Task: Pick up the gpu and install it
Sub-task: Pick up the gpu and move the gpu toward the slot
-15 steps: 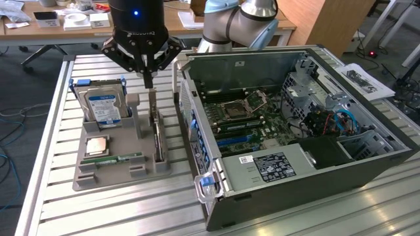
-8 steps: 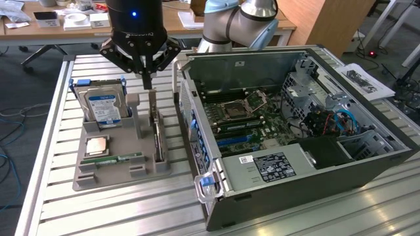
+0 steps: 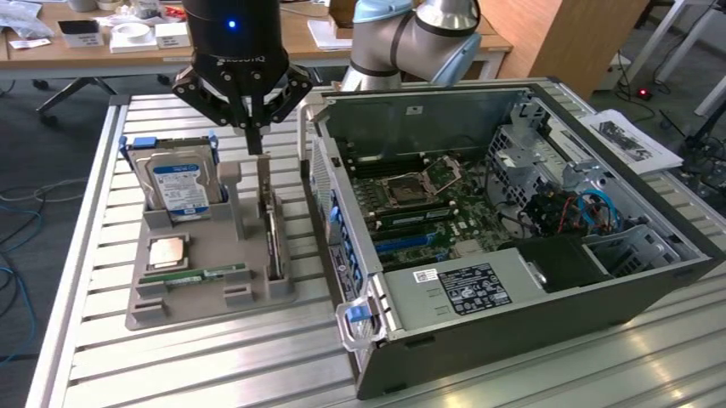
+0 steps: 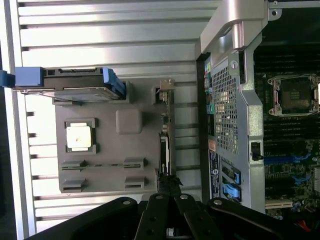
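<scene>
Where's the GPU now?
The thin black GPU card stands on edge in the grey holder tray, exterior view's left of the open computer case, beneath the claw.

Computer case (image 3: pixel 331 183) seemingly leaves little room beside the gpu (image 3: pixel 272 238).

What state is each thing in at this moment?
gpu: standing on edge in the gray tray, not installed.
hard drive: upright in its tray slot.
CPU: lying flat in a tray recess.
memory stick: seated in the tray's long slot.
computer case: on its side, open.
CPU socket: uncovered, no cooler on it.
gripper: low over the gpu's end.
</scene>
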Controlling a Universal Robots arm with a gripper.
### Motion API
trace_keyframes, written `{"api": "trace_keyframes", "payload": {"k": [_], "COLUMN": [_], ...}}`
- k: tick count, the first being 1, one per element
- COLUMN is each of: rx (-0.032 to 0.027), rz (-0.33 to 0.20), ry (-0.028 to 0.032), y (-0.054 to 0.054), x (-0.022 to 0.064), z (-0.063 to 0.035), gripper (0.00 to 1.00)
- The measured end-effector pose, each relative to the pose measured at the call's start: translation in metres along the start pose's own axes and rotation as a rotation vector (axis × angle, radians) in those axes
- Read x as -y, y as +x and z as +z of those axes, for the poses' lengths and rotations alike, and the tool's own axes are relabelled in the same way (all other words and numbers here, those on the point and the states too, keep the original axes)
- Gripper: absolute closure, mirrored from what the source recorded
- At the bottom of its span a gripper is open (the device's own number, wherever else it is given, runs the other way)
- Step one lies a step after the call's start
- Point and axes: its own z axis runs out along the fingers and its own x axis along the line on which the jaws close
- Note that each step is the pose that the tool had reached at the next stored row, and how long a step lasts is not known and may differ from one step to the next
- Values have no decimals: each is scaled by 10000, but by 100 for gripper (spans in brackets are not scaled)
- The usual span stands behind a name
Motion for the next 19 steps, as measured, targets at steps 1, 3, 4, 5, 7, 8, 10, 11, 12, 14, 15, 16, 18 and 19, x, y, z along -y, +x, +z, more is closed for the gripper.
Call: {"api": "trace_keyframes", "payload": {"k": [1, 3, 4, 5, 7, 8, 10, 11, 12, 14, 15, 16, 18, 19], "rx": [1, 0, 0, 1, 0, 0, 0, 0, 1, 0, 0, 0, 1, 0], "rz": [0, 0, 0, 0, 0, 0, 0, 0, 0, 0, 0, 0, 0, 0], "ry": [0, 0, 0, 0, 0, 0, 0, 0, 0, 0, 0, 0, 0, 0], "y": [0, 0, 0, 0, 0, 0, 0, 0, 0, 0, 0, 0, 0, 0], "x": [0, 0, 0, 0, 0, 0, 0, 0, 0, 0, 0, 0, 0, 0], "z": [0, 0, 0, 0, 0, 0, 0, 0, 0, 0, 0, 0, 0, 0], "gripper": [89, 89, 89, 89, 83, 77, 71, 65, 65, 59, 53, 53, 53, 53]}}
